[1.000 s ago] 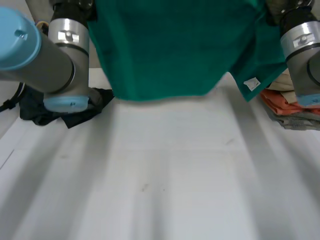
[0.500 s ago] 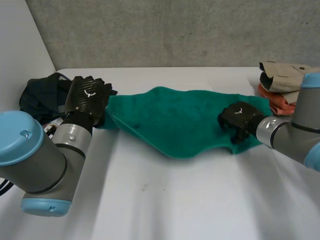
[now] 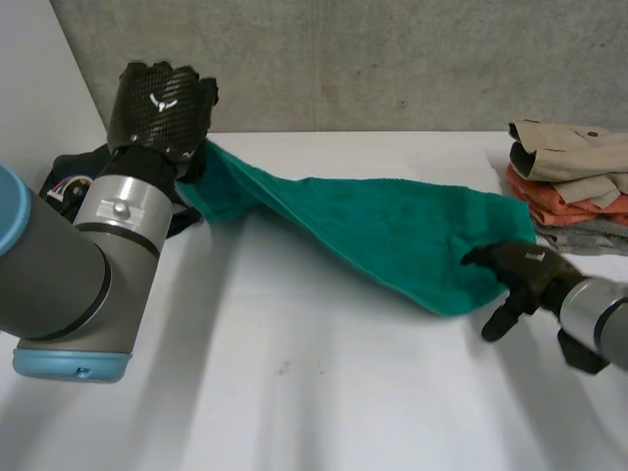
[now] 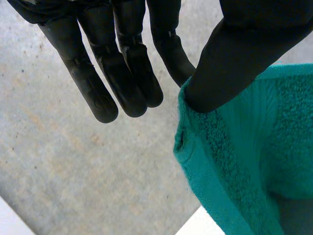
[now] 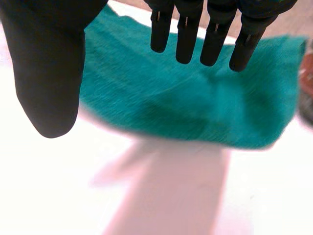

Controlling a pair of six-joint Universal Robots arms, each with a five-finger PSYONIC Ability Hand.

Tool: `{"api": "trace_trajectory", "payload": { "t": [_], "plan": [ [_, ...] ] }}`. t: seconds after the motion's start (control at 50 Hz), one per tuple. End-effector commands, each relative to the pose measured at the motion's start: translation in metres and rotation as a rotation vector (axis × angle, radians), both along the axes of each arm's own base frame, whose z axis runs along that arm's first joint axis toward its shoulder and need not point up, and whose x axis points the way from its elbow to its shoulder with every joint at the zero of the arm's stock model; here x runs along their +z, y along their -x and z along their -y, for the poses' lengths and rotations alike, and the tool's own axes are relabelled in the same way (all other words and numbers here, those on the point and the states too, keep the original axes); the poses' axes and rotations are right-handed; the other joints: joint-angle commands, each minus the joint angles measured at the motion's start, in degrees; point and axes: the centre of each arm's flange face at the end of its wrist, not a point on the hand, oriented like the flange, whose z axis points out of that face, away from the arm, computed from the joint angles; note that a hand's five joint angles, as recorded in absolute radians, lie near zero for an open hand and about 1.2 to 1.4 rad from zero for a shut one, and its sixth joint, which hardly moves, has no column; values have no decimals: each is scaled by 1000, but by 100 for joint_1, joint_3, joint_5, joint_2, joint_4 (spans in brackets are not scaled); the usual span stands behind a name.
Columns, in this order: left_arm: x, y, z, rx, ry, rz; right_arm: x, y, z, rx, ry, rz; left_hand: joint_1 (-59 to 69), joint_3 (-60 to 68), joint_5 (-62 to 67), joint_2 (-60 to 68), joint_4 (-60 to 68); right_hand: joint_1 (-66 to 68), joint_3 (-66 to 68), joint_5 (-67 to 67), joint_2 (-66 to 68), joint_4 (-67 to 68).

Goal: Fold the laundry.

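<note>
The left robot hand (image 3: 162, 103) is raised above the worktop (image 3: 324, 392), its thumb pinching one end of the green towel (image 3: 392, 235), probably to draw the cloth out flat for folding; the right robot hand (image 3: 525, 275) is open, grasping nothing. The green towel slopes from that pinch down onto the worktop; its other end lies just beside the right robot hand's fingertips.

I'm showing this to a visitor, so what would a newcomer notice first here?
The green towel stretched across the white table, its left end lifted and pinched by the raised left robot hand. Then the right robot hand, fingers open at the towel's near right corner, and the stack of folded clothes at the table's right edge.
</note>
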Motion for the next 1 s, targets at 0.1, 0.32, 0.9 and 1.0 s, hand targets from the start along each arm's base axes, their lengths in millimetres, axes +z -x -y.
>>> {"api": "trace_trajectory", "payload": {
  "t": [0.1,0.32,0.9,1.0],
  "plan": [
    [42,22,-23,-84,61,-53,-15,-92,-40,100,24,299,1365,1172,1304,1138,1131,-1001,-937,-791,-1032,-903],
    [72,17,-28,-74,118,-94,-42,-108,-6,-127,153,205,1365,1172,1304,1138,1131,-188,-124,22,-219,-89],
    [64,-37,-16,73,65,-52,40,23,77,-145,368,-174,1365,1172,1304,1138,1131,5999,6063,6209,5968,6097],
    [74,-42,-23,78,83,-64,72,23,66,-53,382,-213,1365,1172,1304,1138,1131,5999,6063,6209,5968,6097]
  ]
}}
